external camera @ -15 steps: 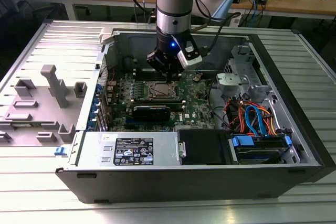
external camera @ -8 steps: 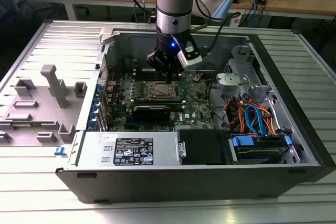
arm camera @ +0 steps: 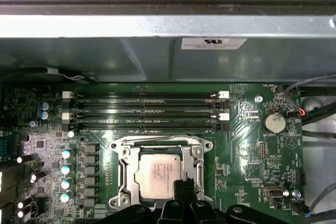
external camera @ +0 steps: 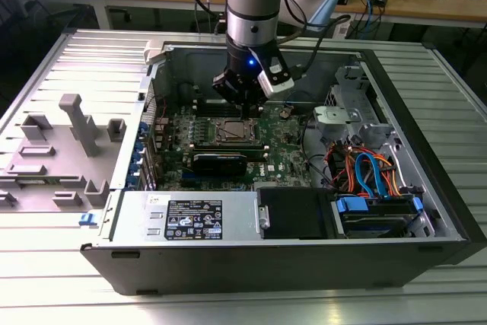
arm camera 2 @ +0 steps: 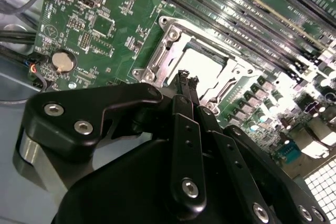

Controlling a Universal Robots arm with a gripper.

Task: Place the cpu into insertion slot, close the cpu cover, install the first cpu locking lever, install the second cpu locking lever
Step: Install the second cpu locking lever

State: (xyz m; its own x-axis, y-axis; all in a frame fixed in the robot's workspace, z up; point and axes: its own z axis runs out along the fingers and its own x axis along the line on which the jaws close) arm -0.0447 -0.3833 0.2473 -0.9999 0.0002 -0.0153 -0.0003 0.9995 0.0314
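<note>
While the arm hangs down inside the open computer case, the gripper sits just above the insertion slot, its two slim black fingers drawn close together with nothing between them. The cpu already lies flat in the slot, grey face up, and the cpu cover looks folded down around it as a silver frame, its window showing the chip.

The cpu is, by my judgement, light, rigid and fragile; its flat face gives little to grip, so it would be taken by its edges, never pressed at a tilt. The cover is thin stiff sheet metal on a hinge and would be pushed at its free edge. I cannot make out the locking levers clearly along the frame's sides. Beyond the socket run the long memory slots on the green motherboard.
</note>
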